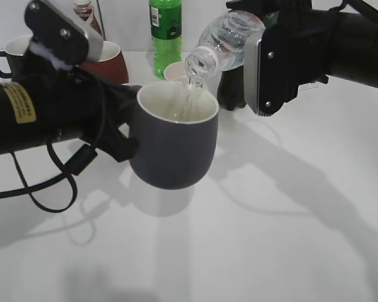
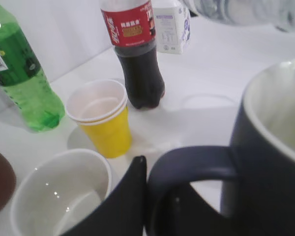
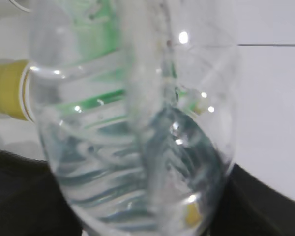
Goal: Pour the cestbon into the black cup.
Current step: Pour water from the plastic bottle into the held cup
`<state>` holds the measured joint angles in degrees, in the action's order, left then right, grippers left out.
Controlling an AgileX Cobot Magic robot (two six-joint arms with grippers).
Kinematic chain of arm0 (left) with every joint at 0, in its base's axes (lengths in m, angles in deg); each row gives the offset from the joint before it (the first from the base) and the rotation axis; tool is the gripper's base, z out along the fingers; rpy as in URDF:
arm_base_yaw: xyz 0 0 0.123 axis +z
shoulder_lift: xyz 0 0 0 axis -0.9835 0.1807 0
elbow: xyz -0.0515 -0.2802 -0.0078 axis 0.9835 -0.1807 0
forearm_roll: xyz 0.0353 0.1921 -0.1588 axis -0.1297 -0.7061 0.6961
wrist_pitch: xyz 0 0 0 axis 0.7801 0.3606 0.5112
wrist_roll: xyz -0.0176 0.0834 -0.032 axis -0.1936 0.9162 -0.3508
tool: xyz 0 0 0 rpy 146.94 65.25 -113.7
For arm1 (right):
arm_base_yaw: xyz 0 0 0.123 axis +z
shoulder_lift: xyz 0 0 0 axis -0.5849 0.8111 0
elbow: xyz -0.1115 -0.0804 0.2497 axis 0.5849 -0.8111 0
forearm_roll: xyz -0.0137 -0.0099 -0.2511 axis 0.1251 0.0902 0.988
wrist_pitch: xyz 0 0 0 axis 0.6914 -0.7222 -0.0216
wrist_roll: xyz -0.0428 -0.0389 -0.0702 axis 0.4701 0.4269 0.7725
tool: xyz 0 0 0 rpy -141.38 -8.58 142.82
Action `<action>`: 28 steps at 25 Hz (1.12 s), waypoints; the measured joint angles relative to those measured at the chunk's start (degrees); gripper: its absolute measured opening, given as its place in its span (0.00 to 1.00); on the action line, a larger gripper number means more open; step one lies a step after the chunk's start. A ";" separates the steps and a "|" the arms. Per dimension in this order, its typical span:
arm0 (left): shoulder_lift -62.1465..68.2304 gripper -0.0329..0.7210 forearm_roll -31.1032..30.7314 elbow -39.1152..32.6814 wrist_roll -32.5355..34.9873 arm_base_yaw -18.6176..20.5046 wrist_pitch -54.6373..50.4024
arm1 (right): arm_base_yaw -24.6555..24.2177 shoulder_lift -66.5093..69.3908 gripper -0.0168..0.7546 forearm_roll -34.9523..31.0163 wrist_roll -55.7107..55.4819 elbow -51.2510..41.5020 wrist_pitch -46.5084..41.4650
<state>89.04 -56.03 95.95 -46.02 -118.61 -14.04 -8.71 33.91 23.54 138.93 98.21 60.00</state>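
The black cup (image 1: 176,148) is a matte grey mug, white inside, held off the table. My left gripper (image 1: 123,123) is shut on its handle, and the left wrist view shows the fingers (image 2: 157,196) around the loop beside the cup's wall (image 2: 265,162). The cestbon (image 1: 230,34), a clear ribbed bottle with no cap, is tilted mouth-down over the cup's rim, and a thin stream of water runs into the cup. My right gripper (image 1: 264,63) is shut on the bottle's body. The bottle (image 3: 137,123) fills the right wrist view, with dark fingers on both sides.
Behind the cup stand a green bottle (image 1: 165,31), a brown mug (image 1: 110,63) and a darker mug (image 1: 9,53). The left wrist view shows a cola bottle (image 2: 137,59), a yellow cup with a white cup stacked inside (image 2: 103,118), a white cup (image 2: 59,196) and a carton (image 2: 172,27).
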 joint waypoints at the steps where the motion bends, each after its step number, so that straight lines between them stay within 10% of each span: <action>1: 0.37 0.10 0.00 0.00 0.00 0.00 -0.19 | 0.00 0.00 0.62 -0.06 0.33 0.00 0.17; 28: 0.99 0.10 -0.10 0.00 0.04 0.00 -0.61 | 0.00 0.00 0.62 -5.52 10.69 0.00 3.32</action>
<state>90.03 -56.13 95.95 -45.98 -118.61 -14.65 -8.71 33.91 18.02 149.62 98.21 63.32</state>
